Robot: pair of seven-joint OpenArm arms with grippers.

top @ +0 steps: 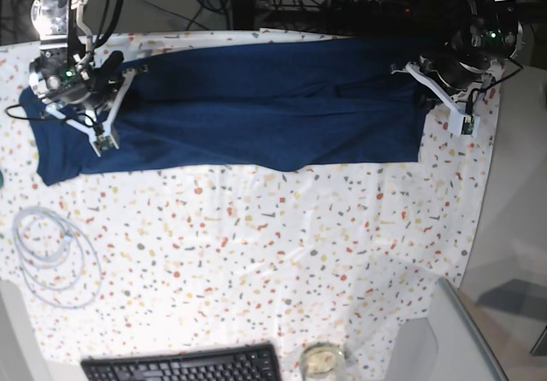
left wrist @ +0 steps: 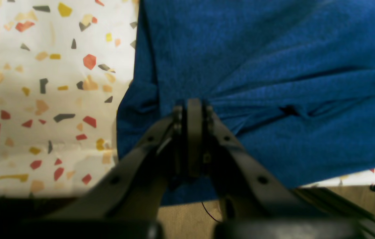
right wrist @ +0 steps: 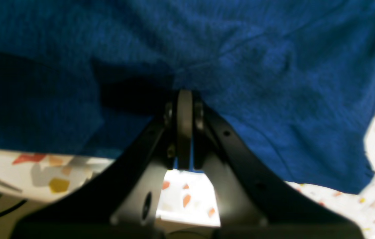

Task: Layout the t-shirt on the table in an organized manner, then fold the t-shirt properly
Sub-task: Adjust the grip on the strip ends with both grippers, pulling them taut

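My left claw (left wrist: pixel 194 106) is pinched tight on a bunched fold of the t-shirt (left wrist: pixel 273 83), the soft navy knit gathering into creases that fan out toward 3 o'clock. My right claw (right wrist: pixel 184 99) is clamped the same way on the cloth, with a dark shadowed fold sagging at 9 o'clock of the tips. Both pairs of fingers are black, hard and flat-sided, meeting in a narrow wedge.

Under the fabric lies the table (left wrist: pixel 41 99), covered in white cloth flecked with red, yellow and grey chips of angular shape. Bare wood-coloured floor and a thin black cable show below its edge in the left wrist view.

From the base view I count one t-shirt, stretched as a long band across the 12 o'clock edge of the table, with one arm at each end. At 8 o'clock lies one coil of pale cable (top: pixel 51 257), looped in rough circles. At 6 o'clock sit one black keyboard (top: pixel 184 366) and, just beside it, one small round glass dish (top: pixel 321 361). A grey panel (top: pixel 453 334) overlaps the corner at 5 o'clock.
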